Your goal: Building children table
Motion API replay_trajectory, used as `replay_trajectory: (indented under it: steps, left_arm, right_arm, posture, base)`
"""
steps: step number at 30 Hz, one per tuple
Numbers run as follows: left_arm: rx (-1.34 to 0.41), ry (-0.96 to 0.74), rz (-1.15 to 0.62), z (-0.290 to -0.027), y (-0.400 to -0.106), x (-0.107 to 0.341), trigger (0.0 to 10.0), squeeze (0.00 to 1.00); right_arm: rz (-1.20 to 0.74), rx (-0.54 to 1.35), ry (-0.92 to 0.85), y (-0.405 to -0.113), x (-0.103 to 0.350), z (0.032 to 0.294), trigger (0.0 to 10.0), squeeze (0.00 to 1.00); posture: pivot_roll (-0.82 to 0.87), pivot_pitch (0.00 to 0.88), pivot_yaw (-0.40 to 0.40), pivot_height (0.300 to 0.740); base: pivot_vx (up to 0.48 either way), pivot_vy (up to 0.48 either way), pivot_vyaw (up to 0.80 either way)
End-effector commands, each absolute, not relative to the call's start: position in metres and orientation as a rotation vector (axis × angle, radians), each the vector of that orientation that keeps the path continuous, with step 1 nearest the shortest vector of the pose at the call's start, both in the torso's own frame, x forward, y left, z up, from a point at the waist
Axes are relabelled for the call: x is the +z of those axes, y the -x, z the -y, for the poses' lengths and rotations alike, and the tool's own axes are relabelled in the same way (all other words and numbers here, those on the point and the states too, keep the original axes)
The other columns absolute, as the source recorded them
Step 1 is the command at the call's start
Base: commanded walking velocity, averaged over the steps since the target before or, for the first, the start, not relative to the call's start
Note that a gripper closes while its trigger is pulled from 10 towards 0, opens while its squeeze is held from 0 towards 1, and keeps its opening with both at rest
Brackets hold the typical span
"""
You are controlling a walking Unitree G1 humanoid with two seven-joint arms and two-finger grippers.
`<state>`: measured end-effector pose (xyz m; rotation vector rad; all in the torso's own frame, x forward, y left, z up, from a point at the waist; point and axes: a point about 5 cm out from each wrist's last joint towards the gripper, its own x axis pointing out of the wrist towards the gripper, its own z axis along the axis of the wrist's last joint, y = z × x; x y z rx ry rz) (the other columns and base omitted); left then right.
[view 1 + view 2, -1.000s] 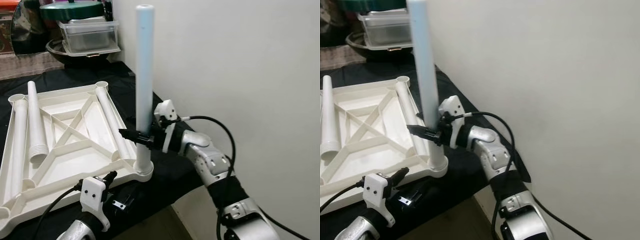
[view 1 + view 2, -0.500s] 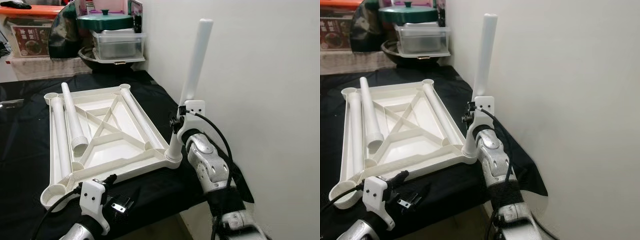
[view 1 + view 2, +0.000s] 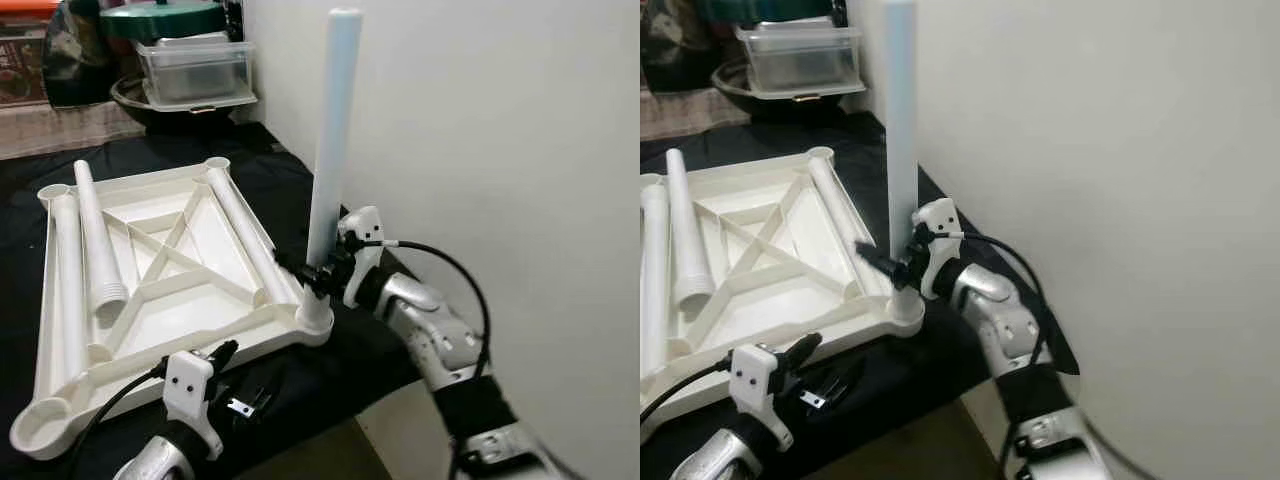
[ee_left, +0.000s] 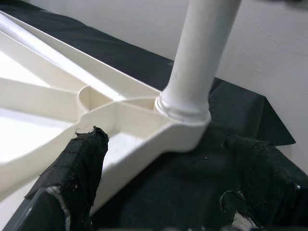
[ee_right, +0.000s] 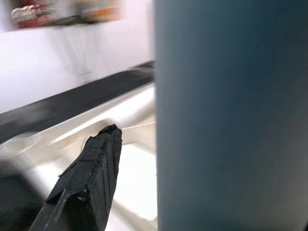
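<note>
Upturned white tabletop [image 3: 160, 270] on black cloth; upright leg [image 3: 330, 150] in near-right corner socket, right gripper [image 3: 312, 275] open round it; left gripper [image 4: 159, 192] released, w/ fingers [image 4: 79, 163] spread nearby.

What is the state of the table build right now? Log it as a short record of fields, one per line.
surface: black cloth by a white wall
tabletop: white, lying upside down, ribs showing
standing leg: upright in the tabletop's near right corner socket
loose legs: lying on the tabletop, two toward its left side, one along its right side
right gripper: fingers either side of the standing leg, low on it
left gripper: open, at the tabletop's near edge, holding nothing
</note>
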<state>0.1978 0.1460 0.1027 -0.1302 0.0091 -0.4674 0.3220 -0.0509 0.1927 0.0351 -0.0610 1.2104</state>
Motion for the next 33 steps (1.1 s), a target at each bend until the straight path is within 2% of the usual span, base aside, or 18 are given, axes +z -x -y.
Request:
replay_trajectory:
  steps: [1, 5, 6, 9, 11, 12, 13, 14, 16, 18, 19, 22, 23, 26, 27, 30, 31, 33]
  left_arm:
    - [-0.458, 0.127, -0.025, -0.147, -0.198, 0.099, 10.0, 0.00]
    - [-0.450, 0.128, -0.023, -0.147, -0.198, 0.099, 10.0, 0.00]
    - [-0.447, 0.128, -0.023, -0.147, -0.198, 0.099, 10.0, 0.00]
    - [-0.446, 0.129, -0.022, -0.147, -0.197, 0.099, 10.0, 0.00]
    - [-0.447, 0.132, -0.023, -0.147, -0.196, 0.099, 10.0, 0.00]
    - [-0.451, 0.133, -0.024, -0.147, -0.195, 0.100, 10.0, 0.00]
    - [-0.454, 0.134, -0.025, -0.147, -0.194, 0.100, 10.0, 0.00]
    - [-0.454, 0.134, -0.025, -0.147, -0.194, 0.100, 10.0, 0.00]
    - [-0.462, 0.137, -0.026, -0.146, -0.194, 0.100, 10.0, 0.00]
    - [-0.462, 0.137, -0.026, -0.146, -0.194, 0.100, 10.0, 0.00]
    - [-0.465, 0.138, -0.026, -0.146, -0.194, 0.100, 10.0, 0.00]
    - [-0.470, 0.141, -0.026, -0.146, -0.193, 0.101, 10.0, 0.00]
    - [-0.473, 0.143, -0.026, -0.146, -0.193, 0.101, 10.0, 0.00]
    - [-0.475, 0.144, -0.026, -0.146, -0.194, 0.101, 10.0, 0.00]
    - [-0.478, 0.145, -0.026, -0.145, -0.194, 0.101, 10.0, 0.00]
    - [-0.480, 0.146, -0.026, -0.145, -0.194, 0.101, 10.0, 0.00]
    - [-0.480, 0.146, -0.025, -0.145, -0.195, 0.102, 10.0, 0.00]
    - [-0.477, 0.146, -0.023, -0.145, -0.195, 0.102, 10.0, 0.00]
  right_arm:
    - [0.089, 1.381, -0.022, -0.313, 0.197, 0.032, 10.0, 0.00]
    - [0.094, 1.398, -0.034, -0.311, 0.195, 0.026, 10.0, 0.00]
    - [0.096, 1.358, -0.070, -0.314, 0.195, 0.024, 0.0, 0.00]
    - [0.090, 1.304, -0.090, -0.318, 0.194, 0.022, 0.0, 0.00]
    - [-0.038, 0.870, -0.091, -0.346, 0.176, 0.032, 0.0, 0.00]
    - [-0.132, 0.546, -0.094, -0.360, 0.162, 0.052, 0.0, 0.00]
    - [-0.196, 0.336, -0.091, -0.365, 0.152, 0.068, 0.0, 0.00]
    - [-0.196, 0.336, -0.091, -0.365, 0.152, 0.068, 0.0, 0.00]
    - [-0.235, 0.041, -0.057, -0.361, 0.133, 0.103, 0.0, 0.00]
    - [-0.235, 0.041, -0.057, -0.361, 0.133, 0.103, 0.0, 0.00]
    - [-0.239, -0.032, -0.032, -0.354, 0.126, 0.114, 0.0, 0.00]
    - [-0.246, 0.015, -0.037, -0.346, 0.121, 0.114, 0.4, 0.00]
    - [-0.187, 0.133, -0.068, -0.344, 0.130, 0.105, 10.0, 0.00]
    - [-0.140, 0.216, -0.086, -0.343, 0.137, 0.098, 10.0, 0.00]
    - [-0.081, 0.300, -0.120, -0.344, 0.148, 0.093, 10.0, 1.00]
    - [-0.040, 0.374, -0.132, -0.346, 0.157, 0.089, 10.0, 1.00]
    - [-0.019, 0.439, -0.137, -0.350, 0.166, 0.084, 10.0, 0.00]
    - [0.006, 0.544, -0.153, -0.353, 0.175, 0.078, 10.0, 0.00]
  posture:
    - [0.15, 0.000, -0.114, 0.740]
    - [0.16, 0.000, -0.118, 0.740]
    - [0.16, 0.000, -0.118, 0.740]
    - [0.16, 0.000, -0.116, 0.740]
    - [0.14, 0.000, -0.106, 0.740]
    - [0.14, 0.000, -0.102, 0.740]
    - [0.14, 0.000, -0.102, 0.740]
    - [0.14, 0.000, -0.102, 0.740]
    - [0.11, 0.000, -0.085, 0.740]
    - [0.11, 0.000, -0.085, 0.740]
    - [0.11, 0.000, -0.083, 0.740]
    - [0.10, 0.000, -0.073, 0.740]
    - [0.09, 0.000, -0.070, 0.740]
    - [0.09, 0.000, -0.070, 0.740]
    - [0.09, 0.000, -0.070, 0.740]
    - [0.09, 0.000, -0.073, 0.740]
    - [0.09, 0.000, -0.075, 0.740]
    - [0.09, 0.000, -0.075, 0.740]
  base:
    - [0.000, 0.000, 0.00]
    - [0.000, 0.000, 0.00]
    - [0.000, 0.000, 0.00]
    - [0.000, 0.000, 0.00]
    - [0.000, 0.000, 0.00]
    - [0.000, 0.000, 0.00]
    - [0.000, 0.000, 0.00]
    - [0.000, 0.000, 0.00]
    - [0.000, 0.000, 0.00]
    - [0.000, 0.000, 0.00]
    - [0.000, 0.000, 0.00]
    - [0.000, 0.000, 0.00]
    - [0.000, 0.000, 0.00]
    - [0.000, 0.000, 0.00]
    - [0.000, 0.000, 0.00]
    - [0.000, 0.000, 0.00]
    - [0.000, 0.000, 0.00]
    - [0.000, 0.000, 0.00]
